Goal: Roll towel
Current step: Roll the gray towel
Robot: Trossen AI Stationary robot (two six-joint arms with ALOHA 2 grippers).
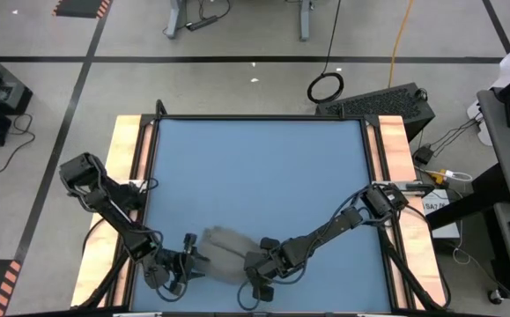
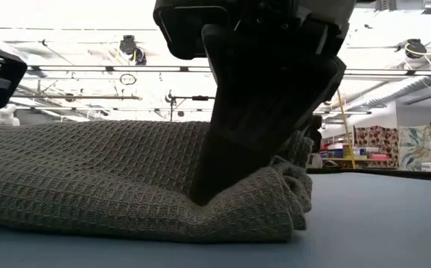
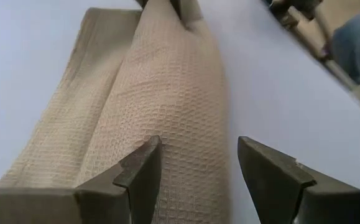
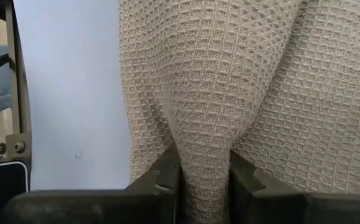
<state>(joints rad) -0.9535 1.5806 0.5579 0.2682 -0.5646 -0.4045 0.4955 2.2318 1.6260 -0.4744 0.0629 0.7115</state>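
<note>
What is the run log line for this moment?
right tool: shut on towel fold | left tool: open at towel end | roll: unfinished

two dark jointed arms, black cables.

No legible text, label, brand, number or sign anywhere in these views; only a white sheet (image 1: pixel 437 206) just off the table's right edge (marks on it too small to make out); nothing readable on the towel (image 4: pixel 229 81) either.
</note>
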